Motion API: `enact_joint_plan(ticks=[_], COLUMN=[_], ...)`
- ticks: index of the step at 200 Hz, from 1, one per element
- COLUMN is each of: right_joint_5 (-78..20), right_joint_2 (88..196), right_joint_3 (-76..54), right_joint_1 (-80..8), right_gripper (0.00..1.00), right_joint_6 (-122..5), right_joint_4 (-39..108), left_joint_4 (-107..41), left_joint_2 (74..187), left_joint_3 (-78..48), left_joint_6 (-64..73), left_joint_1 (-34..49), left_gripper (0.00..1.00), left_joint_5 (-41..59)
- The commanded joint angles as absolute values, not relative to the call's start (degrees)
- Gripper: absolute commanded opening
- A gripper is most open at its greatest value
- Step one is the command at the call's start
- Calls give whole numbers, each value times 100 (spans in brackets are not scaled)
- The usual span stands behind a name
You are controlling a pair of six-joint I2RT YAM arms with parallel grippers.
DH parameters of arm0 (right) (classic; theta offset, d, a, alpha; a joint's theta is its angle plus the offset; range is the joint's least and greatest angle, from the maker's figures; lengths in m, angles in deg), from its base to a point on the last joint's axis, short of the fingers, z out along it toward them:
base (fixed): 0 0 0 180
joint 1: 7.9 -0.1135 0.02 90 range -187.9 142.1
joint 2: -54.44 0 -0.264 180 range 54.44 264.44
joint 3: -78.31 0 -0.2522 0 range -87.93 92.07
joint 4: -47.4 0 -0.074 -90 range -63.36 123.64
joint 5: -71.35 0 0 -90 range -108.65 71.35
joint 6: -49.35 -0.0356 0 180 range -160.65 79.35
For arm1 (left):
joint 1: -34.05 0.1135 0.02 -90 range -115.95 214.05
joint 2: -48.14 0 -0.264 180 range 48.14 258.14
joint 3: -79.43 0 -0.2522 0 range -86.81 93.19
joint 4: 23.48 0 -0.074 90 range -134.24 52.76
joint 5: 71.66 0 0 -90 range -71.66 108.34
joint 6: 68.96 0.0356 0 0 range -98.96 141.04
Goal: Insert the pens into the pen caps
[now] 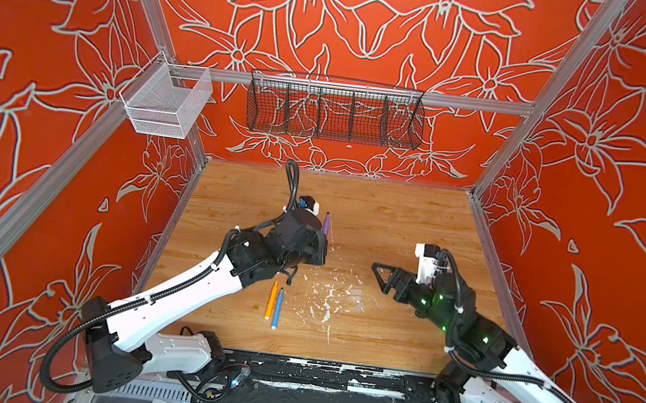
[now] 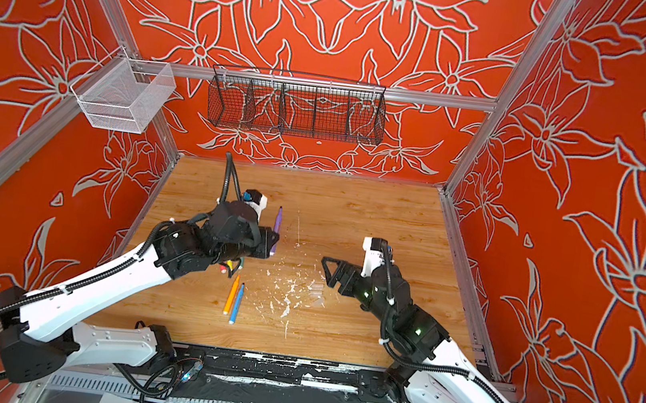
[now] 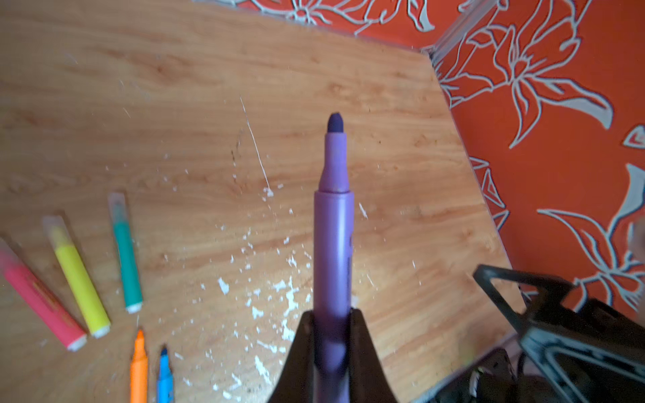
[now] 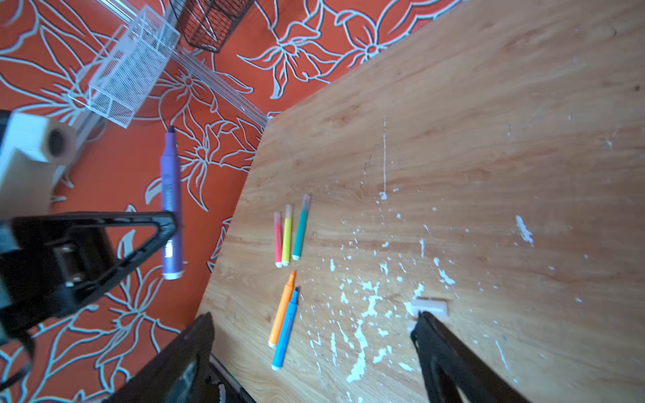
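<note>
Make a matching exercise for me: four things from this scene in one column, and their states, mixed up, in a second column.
1. purple pen
2. green pen
3. orange pen
4. loose clear cap

A. lies on the table with a cap on
B. lies empty on the table
C. clamped in the left gripper, tip bare
D. lies uncapped beside the blue pen

Pairs: 1-C, 2-A, 3-D, 4-B

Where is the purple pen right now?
The purple pen is pinched in the left gripper, above the wooden table. In both top views it is near the table's middle, farther back than the orange pen and the blue pen.
</note>
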State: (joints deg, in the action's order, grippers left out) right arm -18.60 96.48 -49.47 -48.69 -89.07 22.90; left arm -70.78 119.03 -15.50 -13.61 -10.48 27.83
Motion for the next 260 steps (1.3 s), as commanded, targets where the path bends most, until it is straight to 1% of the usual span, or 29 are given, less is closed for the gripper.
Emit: enact_joint_plan(ticks=[1,7,12,26,41,68,85,96,114,139,154,176,193,216,231,260], right_joint_5=[-2083,-2254,-2278,-2364,-2788,-2843,-2693,-2827,-3318,-3794,-3919,-3799,-3975,-4235,-4159,-4104], right_joint_2=[10311,10468,10555,10602,10443,10183,10265,10421,10736,10986,10958,10993,11191,11402,11435,11395], right_joint_3=[-4767,-4842,-4899,-5048,-5128,-5874,-6119,-6138,-6147,-6309,-6349,-6407,-6437,-6292,-6255,-6249], right_joint_1=[-4397,-4282,-4250,-4220,-4200,-4200,-4191,-4191,-4191,-4191,-4193,-4193,-4192,-4199,-4194,-4191], right_gripper=[86,81,79,81,81,81,82,78,71,69,69,70,68,61,56,48], right_joint_6=[-8602,-8322,-8101,-7756,-7537,-8003,-8305,-8407,-8637,-9044,-9131,-9343,-9437,-9340,-9286,-9265], right_joint_4=[2697,3074,3299,3683,3957,4799,4957,5083,5514,6185,6354,6295,6589,6701,6568,6534], left_joint_4=[-6407,-6106,-5845,-5156,-4569,-3995,-3678,-3533,-3465,-3402,-3406,-3504,-3449,-3659,-3655,-3678], left_joint_2=[12440,12493,12519,12557,12608,12487,12362,12310,12268,12174,12144,12143,12118,12219,12233,12249], left_joint_3=[-1609,-1732,-1889,-2388,-2866,-3346,-3627,-3732,-3776,-3838,-3848,-3777,-3782,-3605,-3604,-3554], left_joint_6=[-604,-446,-388,-285,-86,292,294,286,293,333,377,383,456,488,478,538], left_joint_1=[-979,-981,-981,-980,-981,-1034,-1038,-1062,-1172,-1385,-1522,-1693,-1862,-1991,-1992,-2078], left_gripper=[2,1,1,1,1,0,0,0,0,0,0,0,0,0,0,0], left_joint_5=[2542,2459,2427,2239,2045,2295,2167,2010,1979,2131,2341,2486,2574,2809,2745,2733])
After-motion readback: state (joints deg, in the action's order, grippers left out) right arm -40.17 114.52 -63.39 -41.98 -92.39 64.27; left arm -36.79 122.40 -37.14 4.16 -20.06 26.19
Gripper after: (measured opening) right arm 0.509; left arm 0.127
